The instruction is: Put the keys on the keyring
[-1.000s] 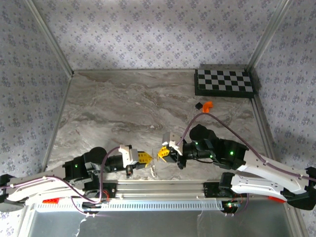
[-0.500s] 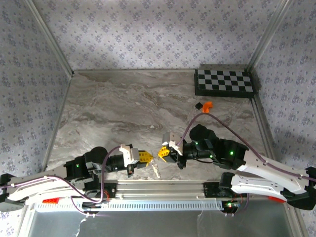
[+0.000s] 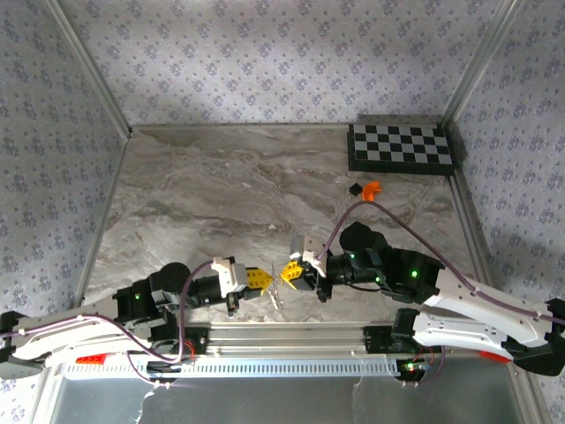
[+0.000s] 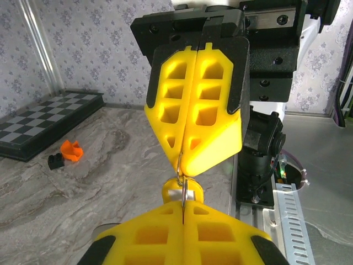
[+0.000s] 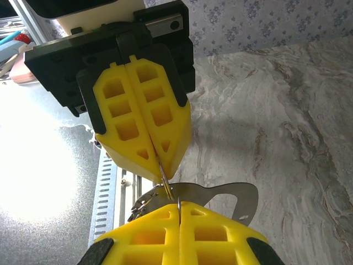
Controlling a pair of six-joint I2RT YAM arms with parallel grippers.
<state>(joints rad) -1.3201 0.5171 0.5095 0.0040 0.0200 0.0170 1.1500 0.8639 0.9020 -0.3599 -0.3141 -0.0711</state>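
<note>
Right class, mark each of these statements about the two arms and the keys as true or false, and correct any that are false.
1. The left pincer and the right pincer are both shut, tip to tip. True.
2. The checkerboard lies at the near left corner of the table. False: it lies at the far right corner.
3. The thin keyring runs between the two pincer tips. True.
4. The orange piece is pinched in the right pincer. False: it lies on the table near the checkerboard, apart from both pincers.
5. A silvery key sits at the pincer tips, beside the keyring. True.
</note>
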